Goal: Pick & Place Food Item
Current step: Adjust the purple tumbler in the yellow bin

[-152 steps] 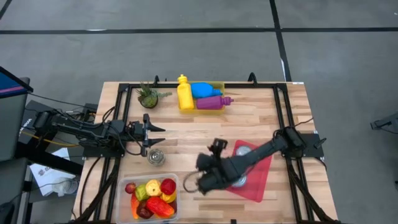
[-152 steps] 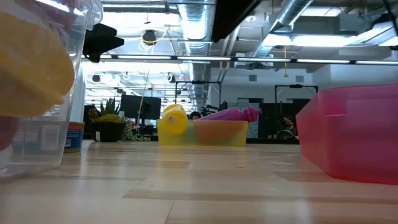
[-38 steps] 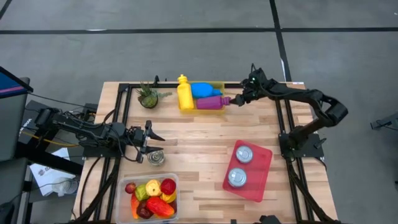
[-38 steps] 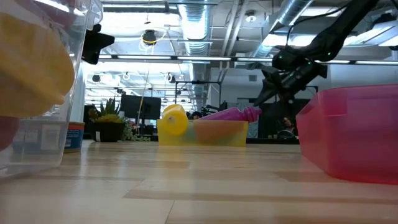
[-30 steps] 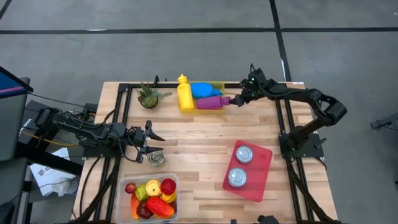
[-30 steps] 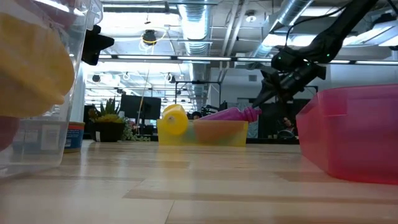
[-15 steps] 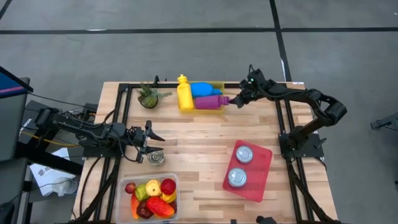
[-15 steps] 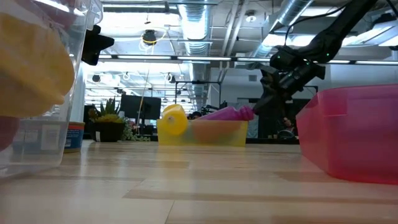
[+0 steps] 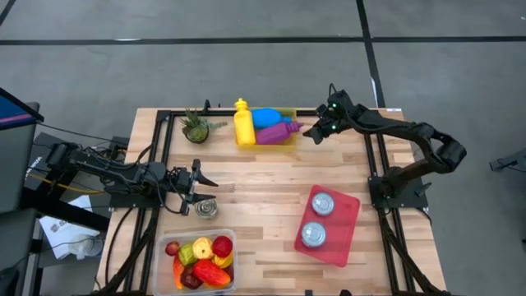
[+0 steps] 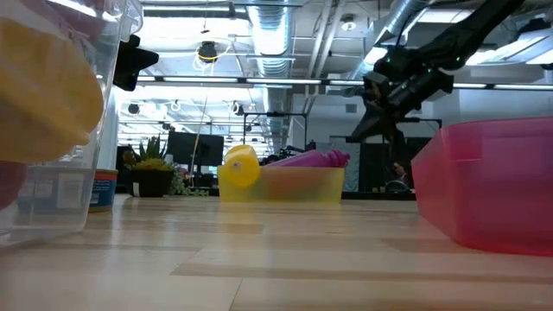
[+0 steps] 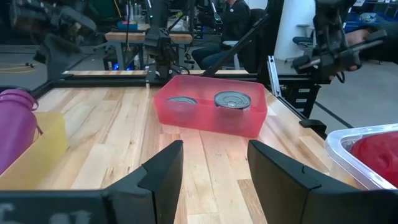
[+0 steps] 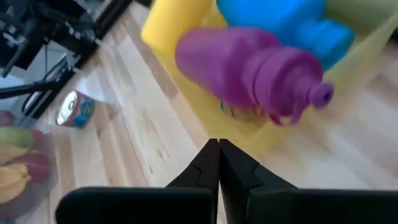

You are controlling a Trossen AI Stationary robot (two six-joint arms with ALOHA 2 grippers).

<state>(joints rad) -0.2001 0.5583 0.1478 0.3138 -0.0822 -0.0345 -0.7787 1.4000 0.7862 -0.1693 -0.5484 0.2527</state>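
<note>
**Right hand shut empty by the bottle bin; no food item held**

I read this as the reach/grasp step, not yet landed. Right hand [image 9: 316,131] sits at about 1 o'clock on the counter [image 9: 263,193], just off the 3 o'clock end of the yellow bin [image 9: 267,138]. Its fingers are pressed together with nothing between them; the purple bottle [image 9: 278,131] lies in the bin with its cap pointing at the hand, apart from it as far as I can tell.

Left hand [image 9: 200,181] waits at 9 o'clock, fingers apart, nothing in them, with the small can [image 9: 205,209] just beside it.

Containers:
- Yellow bin, 12 o'clock: yellow bottle [image 9: 244,123], blue bottle [image 9: 268,117], purple bottle.
- Red tray [image 9: 351,233], 4 o'clock: two cans [image 9: 320,203].
- Clear tub [image 9: 168,265], 7 o'clock: mixed toy fruit [image 9: 203,259], reds and yellows.

Next move, my guess: I'd reopen the right hand, line it up on the bottle neck or body, then close. Which item is actually the target I can't tell from the task line.
</note>
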